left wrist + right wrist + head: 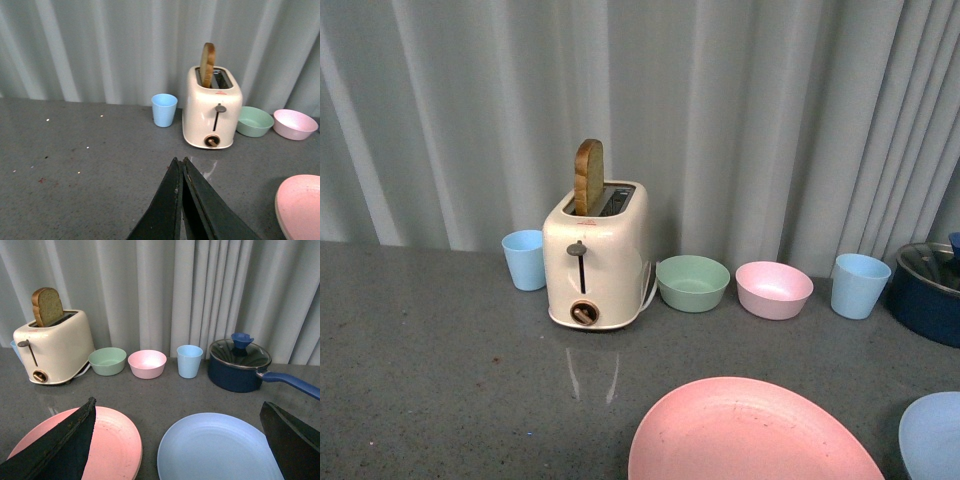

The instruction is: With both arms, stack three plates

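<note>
Front view: no arm shows. A pink plate (755, 432) lies flat at the near edge of the grey worktop (440, 350), and a light blue plate (932, 437) sits just beside it on the right, apart and not stacked. A toaster (597, 258) holding a slice of bread (588, 177), along with bowls and cups, stands further back and well clear.

Left wrist view: the left gripper (180, 162) hangs over bare worktop, its black jaws pressed together and holding nothing. The pink plate is off to one side, probably left free for the other arm.

Right wrist view: the right gripper (177, 404) has its jaws spread wide and empty. One is over the pink plate and one beyond the blue plate, which looks like readiness to take a rim. No cream plate can be made out.
</note>
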{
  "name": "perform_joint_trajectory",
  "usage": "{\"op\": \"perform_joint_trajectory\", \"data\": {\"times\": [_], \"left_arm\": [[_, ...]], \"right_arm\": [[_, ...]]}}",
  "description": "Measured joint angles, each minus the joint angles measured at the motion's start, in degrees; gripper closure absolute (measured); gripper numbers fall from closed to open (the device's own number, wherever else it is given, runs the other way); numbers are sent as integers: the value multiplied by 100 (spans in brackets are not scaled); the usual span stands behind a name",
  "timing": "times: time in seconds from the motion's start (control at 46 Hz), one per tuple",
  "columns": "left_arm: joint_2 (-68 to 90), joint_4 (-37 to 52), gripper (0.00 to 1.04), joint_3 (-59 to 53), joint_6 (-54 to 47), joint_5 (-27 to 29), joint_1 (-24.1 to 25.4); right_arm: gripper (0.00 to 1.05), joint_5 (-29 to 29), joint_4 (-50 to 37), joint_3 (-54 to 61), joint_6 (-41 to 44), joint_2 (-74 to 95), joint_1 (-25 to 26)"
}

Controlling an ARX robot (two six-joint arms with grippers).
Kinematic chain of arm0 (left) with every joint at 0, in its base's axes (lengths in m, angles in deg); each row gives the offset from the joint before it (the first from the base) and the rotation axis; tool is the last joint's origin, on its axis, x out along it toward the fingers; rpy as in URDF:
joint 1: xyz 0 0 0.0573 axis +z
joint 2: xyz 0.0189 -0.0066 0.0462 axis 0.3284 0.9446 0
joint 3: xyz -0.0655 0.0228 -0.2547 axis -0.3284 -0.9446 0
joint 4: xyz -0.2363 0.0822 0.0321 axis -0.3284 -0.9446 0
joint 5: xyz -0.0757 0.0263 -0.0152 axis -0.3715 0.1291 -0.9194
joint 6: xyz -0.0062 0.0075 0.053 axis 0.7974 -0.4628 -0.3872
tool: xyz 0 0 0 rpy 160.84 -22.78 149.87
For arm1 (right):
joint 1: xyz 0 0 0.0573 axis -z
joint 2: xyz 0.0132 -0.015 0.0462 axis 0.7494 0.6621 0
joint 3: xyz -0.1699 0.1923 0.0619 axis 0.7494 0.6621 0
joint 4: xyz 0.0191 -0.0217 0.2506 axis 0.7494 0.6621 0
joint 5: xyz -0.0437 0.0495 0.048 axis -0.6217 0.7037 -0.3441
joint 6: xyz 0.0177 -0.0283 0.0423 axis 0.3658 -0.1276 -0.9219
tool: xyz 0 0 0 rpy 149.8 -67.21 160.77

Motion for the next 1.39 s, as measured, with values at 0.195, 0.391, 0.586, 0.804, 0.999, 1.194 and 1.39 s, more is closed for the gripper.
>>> {"op": "perform_joint_trajectory", "data": {"times": [0.195, 0.391, 0.586, 0.804, 0.999, 1.194, 1.39], "left_arm": [[-592, -289, 101, -321, 2, -13, 109], [-1233, -704, 101, -535, 4, -24, 109], [-1692, -868, 101, -656, 15, -24, 109], [-2288, -1449, 101, -656, 15, -24, 109], [-2671, -1827, 101, -656, 15, -24, 109], [-3648, -2931, 101, -654, 15, -26, 109], [-3764, -2964, 101, -654, 17, -26, 109]], "right_arm": [[7, 0, 0, 0, 0, 0, 0], [7, 0, 0, 0, 0, 0, 0], [7, 0, 0, 0, 0, 0, 0], [7, 0, 0, 0, 0, 0, 0], [7, 0, 0, 0, 0, 0, 0], [7, -2, 0, 0, -2, 0, 0], [7, 0, 0, 0, 0, 0, 0]]}}
